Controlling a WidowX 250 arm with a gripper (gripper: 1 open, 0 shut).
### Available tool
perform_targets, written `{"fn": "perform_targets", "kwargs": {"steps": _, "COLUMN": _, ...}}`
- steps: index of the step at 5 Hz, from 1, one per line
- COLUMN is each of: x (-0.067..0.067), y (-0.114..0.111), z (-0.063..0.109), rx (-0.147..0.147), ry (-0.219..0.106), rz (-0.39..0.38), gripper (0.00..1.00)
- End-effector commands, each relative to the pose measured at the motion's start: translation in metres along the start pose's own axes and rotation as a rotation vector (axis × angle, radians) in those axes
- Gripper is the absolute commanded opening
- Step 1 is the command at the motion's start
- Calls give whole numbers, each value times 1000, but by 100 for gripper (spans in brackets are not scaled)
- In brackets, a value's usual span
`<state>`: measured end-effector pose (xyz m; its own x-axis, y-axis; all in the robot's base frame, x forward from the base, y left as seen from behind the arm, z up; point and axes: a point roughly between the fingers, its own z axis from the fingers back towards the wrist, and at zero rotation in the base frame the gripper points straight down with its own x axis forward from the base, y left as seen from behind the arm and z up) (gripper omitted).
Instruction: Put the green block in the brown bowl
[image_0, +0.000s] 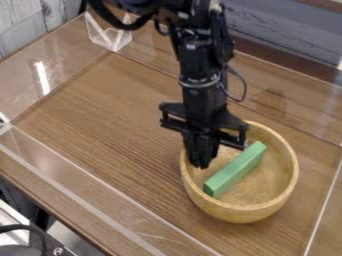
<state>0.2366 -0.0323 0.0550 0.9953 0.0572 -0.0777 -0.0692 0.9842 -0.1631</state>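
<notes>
The block (234, 171) is seen inside the bowl (283, 187), slanted lengthwise, beside and just below the tool (201, 160), whose fingers are pressed together, so a retreat away from it seems called for.

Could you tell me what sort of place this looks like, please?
Probably a tabletop robot workspace: a black robot arm reaches over a wooden table, where a brown bowl holds a green block.
</notes>
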Motion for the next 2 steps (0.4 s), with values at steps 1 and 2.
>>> {"fn": "perform_targets", "kwargs": {"steps": 1, "x": 10, "y": -1, "z": 25, "rx": -15, "ry": -75, "rz": -13, "gripper": 0}}
{"fn": "perform_targets", "kwargs": {"steps": 2, "x": 13, "y": -1, "z": 30, "rx": -20, "ry": -87, "rz": -16, "gripper": 0}}
